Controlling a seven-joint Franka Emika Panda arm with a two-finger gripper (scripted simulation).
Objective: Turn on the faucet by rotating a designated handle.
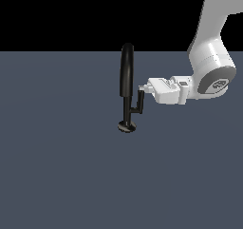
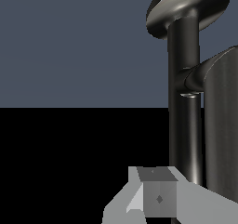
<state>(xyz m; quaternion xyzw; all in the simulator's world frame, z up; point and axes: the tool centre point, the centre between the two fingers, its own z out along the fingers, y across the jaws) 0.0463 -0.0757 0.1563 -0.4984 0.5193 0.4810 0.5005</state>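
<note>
The glossy black faucet (image 1: 127, 71) stands on the grey floor, with its thick arched spout above a thin stem and a small round disc base (image 1: 127, 126). The thin L-shaped handle (image 1: 139, 102) branches off the stem toward the exterior view's right. My gripper (image 1: 142, 87) reaches in level from the right. Its fingertips are together at the handle's upper end and hold nothing. In the wrist view the stem (image 2: 184, 125), the disc base (image 2: 186, 9) and the handle (image 2: 222, 125) loom close beside my fingertips (image 2: 155, 197).
The white arm (image 1: 211, 57) comes down from the upper right of the exterior view. A flat grey floor (image 1: 61, 176) lies all around the faucet, with nothing else on it.
</note>
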